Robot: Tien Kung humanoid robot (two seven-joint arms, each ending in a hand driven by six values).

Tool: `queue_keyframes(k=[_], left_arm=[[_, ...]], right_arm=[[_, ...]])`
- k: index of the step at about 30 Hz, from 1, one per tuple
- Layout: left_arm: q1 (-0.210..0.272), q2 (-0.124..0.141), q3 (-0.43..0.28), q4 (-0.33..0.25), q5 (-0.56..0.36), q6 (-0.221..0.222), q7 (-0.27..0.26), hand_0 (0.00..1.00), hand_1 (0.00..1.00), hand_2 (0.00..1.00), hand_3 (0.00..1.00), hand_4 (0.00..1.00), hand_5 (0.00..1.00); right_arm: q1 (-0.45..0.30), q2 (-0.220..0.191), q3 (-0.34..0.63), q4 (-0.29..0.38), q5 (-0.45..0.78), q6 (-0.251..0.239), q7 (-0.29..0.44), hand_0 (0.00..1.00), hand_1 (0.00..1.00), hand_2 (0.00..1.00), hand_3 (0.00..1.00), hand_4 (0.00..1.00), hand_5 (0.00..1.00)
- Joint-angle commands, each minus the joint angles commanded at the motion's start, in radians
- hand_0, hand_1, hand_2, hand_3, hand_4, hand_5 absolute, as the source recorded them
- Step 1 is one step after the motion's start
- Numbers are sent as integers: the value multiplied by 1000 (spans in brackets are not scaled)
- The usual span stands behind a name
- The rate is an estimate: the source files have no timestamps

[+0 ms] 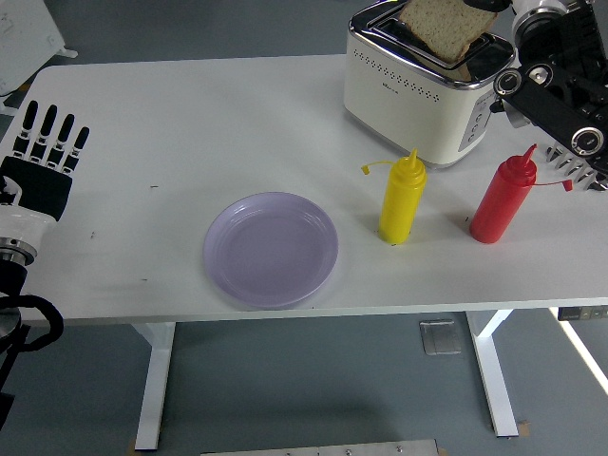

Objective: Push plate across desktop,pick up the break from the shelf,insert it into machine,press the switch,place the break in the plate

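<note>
A slice of brown bread [445,27] lies tilted over the slots of the cream and chrome toaster [423,90] at the back right, its lower edge down at the slot. My right hand [513,52] is black and comes in from the upper right. It sits against the slice's right edge with fingers curled on it, though the contact itself is partly hidden. A lavender plate [271,249] sits near the table's front edge, left of the bottles, with nothing on it. My left hand [46,157] is held above the table's left edge with its fingers straight and spread.
A yellow squeeze bottle [401,198] and a red one [503,199] stand in front of the toaster. A metal rack [581,169] shows at the right edge behind the red bottle. The toaster's lever [511,95] sticks out on its right side.
</note>
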Motion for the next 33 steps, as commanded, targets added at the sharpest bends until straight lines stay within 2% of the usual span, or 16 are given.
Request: queue_keyframes(k=[11, 21, 26, 33], left_arm=[[-5, 4, 3, -7, -3, -1, -1, 794, 732, 678, 690, 734, 998], [-11, 9, 10, -6, -5, -2, -1, 796, 737, 682, 695, 730, 998], [-12, 11, 13, -6, -6, -2, -1, 797, 736, 683, 696, 729, 998], [-13, 13, 14, -5, -6, -2, -1, 799, 737, 685, 697, 728, 998]], right_arm=[[59, 42, -110, -49, -73, 36, -3, 551, 540, 493, 396, 153, 2], [134, 90, -239, -155, -69, 100, -56, 552, 539, 503, 398, 151, 2], [153, 102, -266, -197, -89, 119, -100, 551, 539, 503, 395, 158, 2], [168, 113, -281, -222, -80, 122, -110, 552, 540, 507, 398, 160, 2]])
